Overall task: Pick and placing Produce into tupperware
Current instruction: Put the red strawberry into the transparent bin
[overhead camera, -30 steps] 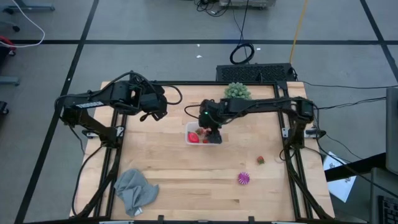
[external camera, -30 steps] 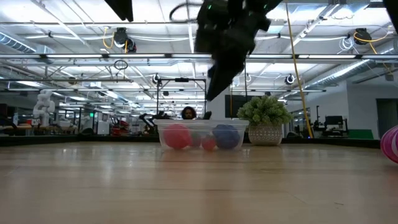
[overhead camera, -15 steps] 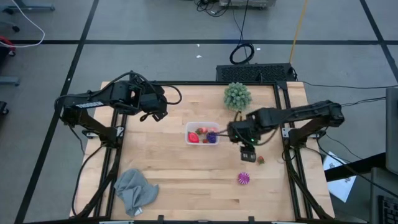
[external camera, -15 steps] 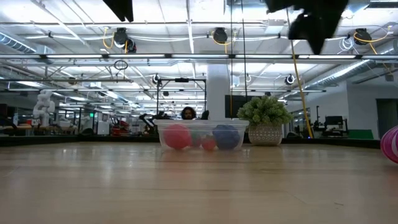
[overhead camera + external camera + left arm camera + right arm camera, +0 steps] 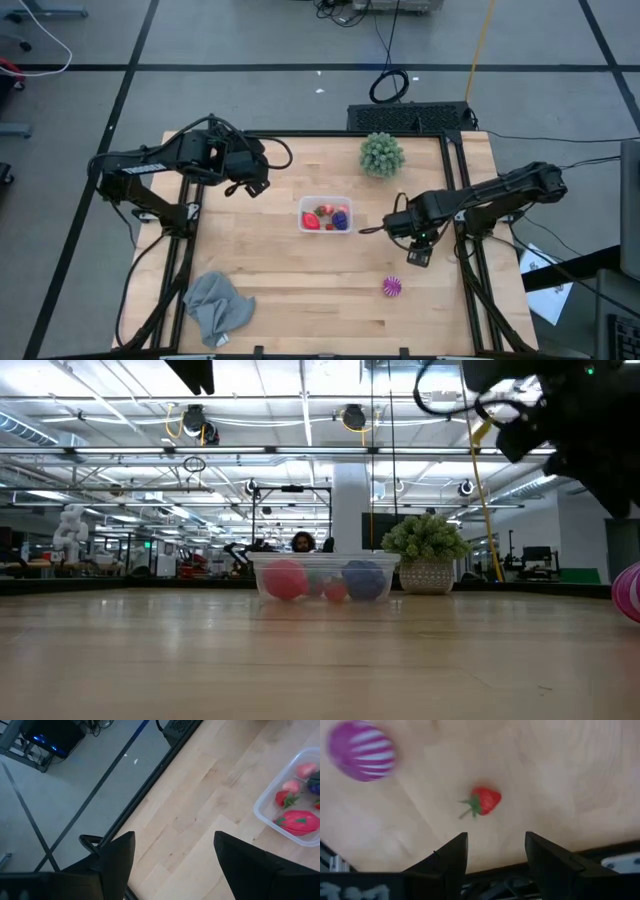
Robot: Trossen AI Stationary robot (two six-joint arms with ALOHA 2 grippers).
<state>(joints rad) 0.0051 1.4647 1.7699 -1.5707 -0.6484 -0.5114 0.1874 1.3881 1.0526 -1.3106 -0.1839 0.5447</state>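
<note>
Right gripper [image 5: 418, 256] sits right of centre in the high view, over the table's right side, fingers [image 5: 449, 860] spread apart with nothing between them. Its wrist view shows a red strawberry [image 5: 485, 801] with a green stem on bare wood just ahead of the fingertips, not touched. In the high view the gripper covers that spot, so the strawberry can't be made out there.

Striped magenta ball [image 5: 391, 288] lies lower right of centre, near the gripper, apart from it; it also shows at the upper left of the right wrist view and at the right edge of the low view.

Tupperware [image 5: 305, 207] is at centre, left of the right gripper, holding several red, pink and dark purple pieces.

Left gripper [image 5: 256, 184] waits upper left, fingers [image 5: 116, 854] wide apart, empty, clear of the tupperware.

Green potted plant [image 5: 382, 153] sits at upper centre near the far edge. Grey cloth [image 5: 217, 306] lies crumpled at lower left. Nothing lies between the right gripper and the strawberry.
</note>
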